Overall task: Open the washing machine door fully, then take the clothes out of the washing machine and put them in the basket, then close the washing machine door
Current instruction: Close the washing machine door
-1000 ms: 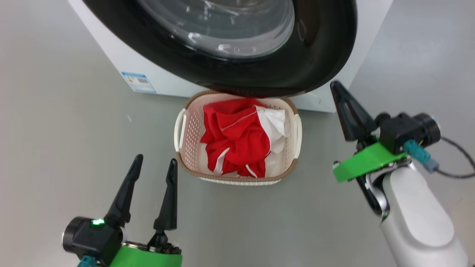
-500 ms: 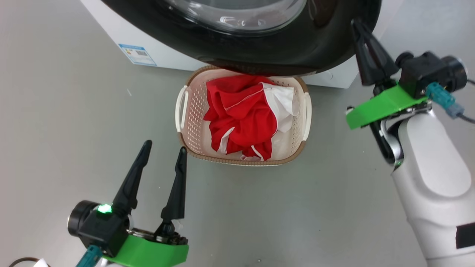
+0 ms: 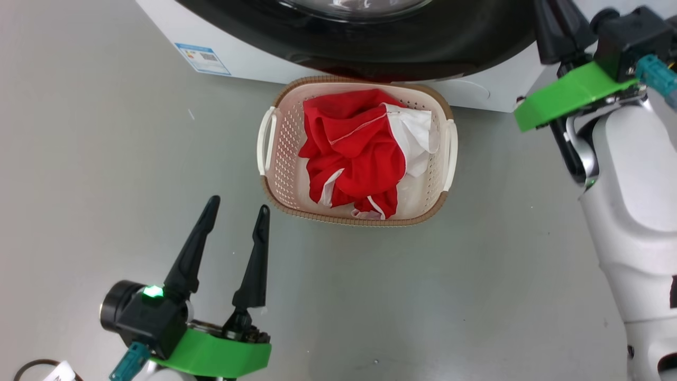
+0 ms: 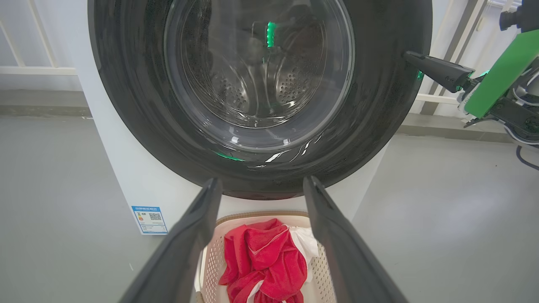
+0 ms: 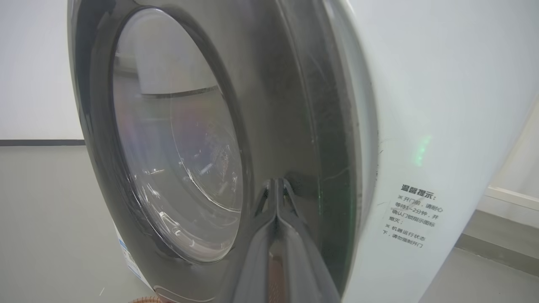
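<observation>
The washing machine door (image 4: 126, 109) lies flat against the front of the washing machine (image 4: 122, 181), or very nearly. I can't tell whether it has latched. On the grey floor (image 3: 106, 159) right in front of the machine sits the basket (image 3: 279, 159), its far rim tucked under the door's black ring. The clothes (image 3: 354, 153) are inside it, a crumpled red heap with a white panel on the robot's right side.

The left gripper (image 3: 238, 205) is held level, well above the floor, near the basket's front left corner. Its fingers are spread and nothing is between them. The right gripper (image 5: 276, 183) has its two fingers pressed together, holding nothing.

From the head the door is only a dark arc along the top, and the right gripper's fingertips run out past the upper edge. The blue label sticker (image 3: 202, 57) shows on the machine's lower front. The left wrist view faces the door square on. Through the glass window (image 4: 257, 75) it gives the perforated steel drum (image 4: 290, 84), and it shows the right gripper's tip meeting the ring's right edge. The right wrist view looks along the door from the side, its tips up against the black ring. It alone catches a white notice sticker (image 5: 414, 219) with printed text on the machine's front panel.
</observation>
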`<state>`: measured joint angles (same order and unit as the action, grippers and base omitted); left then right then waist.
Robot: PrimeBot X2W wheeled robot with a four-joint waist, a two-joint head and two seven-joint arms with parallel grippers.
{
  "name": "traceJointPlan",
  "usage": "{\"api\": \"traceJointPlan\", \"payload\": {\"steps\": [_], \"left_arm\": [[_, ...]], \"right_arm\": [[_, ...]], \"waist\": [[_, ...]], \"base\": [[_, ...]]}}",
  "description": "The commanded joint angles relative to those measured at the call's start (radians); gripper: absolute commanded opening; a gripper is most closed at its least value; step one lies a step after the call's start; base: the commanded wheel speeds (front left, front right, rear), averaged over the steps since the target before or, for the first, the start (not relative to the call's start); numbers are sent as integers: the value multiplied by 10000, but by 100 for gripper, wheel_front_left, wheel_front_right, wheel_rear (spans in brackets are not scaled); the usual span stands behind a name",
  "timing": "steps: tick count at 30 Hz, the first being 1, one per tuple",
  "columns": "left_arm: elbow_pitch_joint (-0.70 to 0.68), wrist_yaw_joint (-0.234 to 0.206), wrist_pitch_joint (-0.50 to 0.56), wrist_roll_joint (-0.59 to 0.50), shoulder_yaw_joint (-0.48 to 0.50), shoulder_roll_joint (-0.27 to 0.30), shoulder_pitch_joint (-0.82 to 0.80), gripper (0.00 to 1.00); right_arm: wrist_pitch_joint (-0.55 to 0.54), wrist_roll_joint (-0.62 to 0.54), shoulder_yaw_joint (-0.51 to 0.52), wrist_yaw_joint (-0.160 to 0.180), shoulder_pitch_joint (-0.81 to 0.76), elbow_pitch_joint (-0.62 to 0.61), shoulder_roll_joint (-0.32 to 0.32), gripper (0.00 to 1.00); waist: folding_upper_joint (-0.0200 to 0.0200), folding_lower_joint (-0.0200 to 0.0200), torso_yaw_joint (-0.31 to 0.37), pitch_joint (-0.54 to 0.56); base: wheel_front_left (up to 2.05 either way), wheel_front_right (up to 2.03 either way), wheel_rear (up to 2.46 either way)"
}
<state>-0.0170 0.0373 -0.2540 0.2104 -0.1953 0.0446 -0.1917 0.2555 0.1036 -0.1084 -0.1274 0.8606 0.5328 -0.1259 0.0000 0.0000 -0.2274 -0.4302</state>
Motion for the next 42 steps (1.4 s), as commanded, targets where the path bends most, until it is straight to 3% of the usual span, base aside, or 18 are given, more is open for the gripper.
{"api": "traceJointPlan", "payload": {"steps": [1, 22, 39, 42], "left_arm": [[-181, 51, -78, -25, 257, 71, -236, 100], [-216, 65, -78, 74, 53, 59, -560, 100], [-199, 56, -78, 177, 114, 57, -544, 100], [-204, 59, -78, 254, 152, 57, -506, 100]], "right_arm": [[62, -81, -45, -33, 434, -67, 83, 0], [62, -672, 781, -33, 2535, 1588, -245, 0], [62, -555, 627, -33, 1720, 1177, 223, 0], [62, -403, 548, -33, 1314, 1020, 355, 9]], "waist": [[0, 0, -38, -49], [0, 0, -345, -490], [0, 0, 94, -211], [0, 0, 254, -112]], "base": [[0, 0, 0], [0, 0, 0], [0, 0, 0], [0, 0, 0]]}}
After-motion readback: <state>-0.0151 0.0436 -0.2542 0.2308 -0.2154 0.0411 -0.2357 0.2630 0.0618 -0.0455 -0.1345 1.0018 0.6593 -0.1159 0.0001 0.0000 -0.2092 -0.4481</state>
